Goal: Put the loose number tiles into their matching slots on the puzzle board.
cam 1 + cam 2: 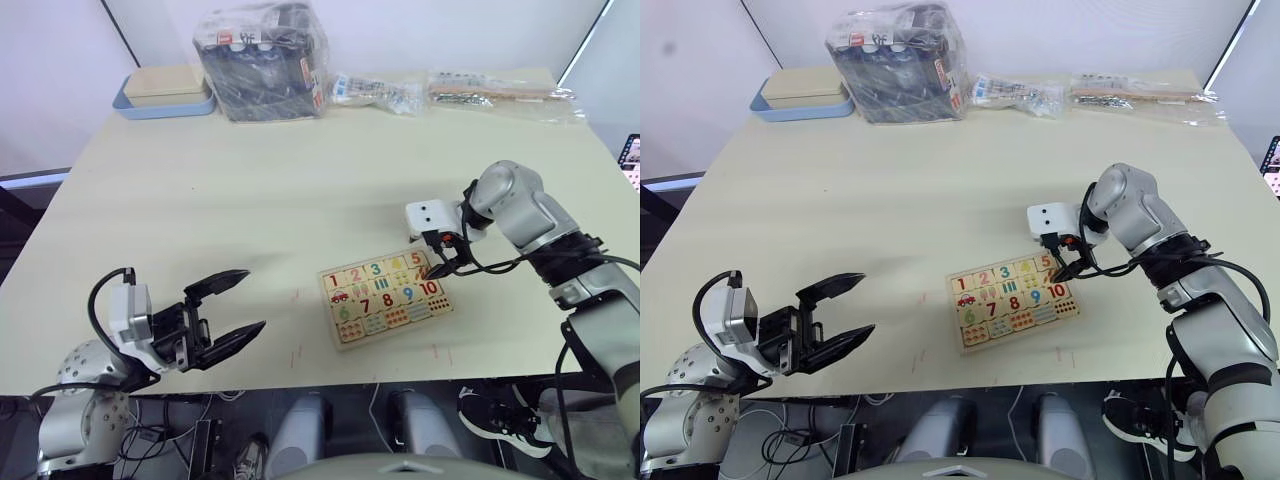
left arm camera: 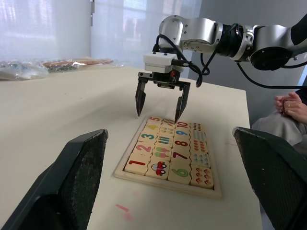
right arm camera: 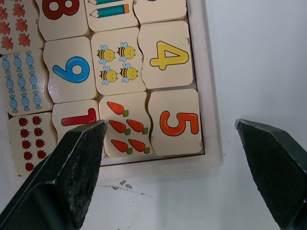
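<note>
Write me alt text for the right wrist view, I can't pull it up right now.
Looking straight down between the right gripper's two open black fingers at a corner of the puzzle board on the pale table. The orange 5 tile sits seated in the corner slot, with the yellow 4 tile next to it and carrot and bee picture tiles alongside.
</note>
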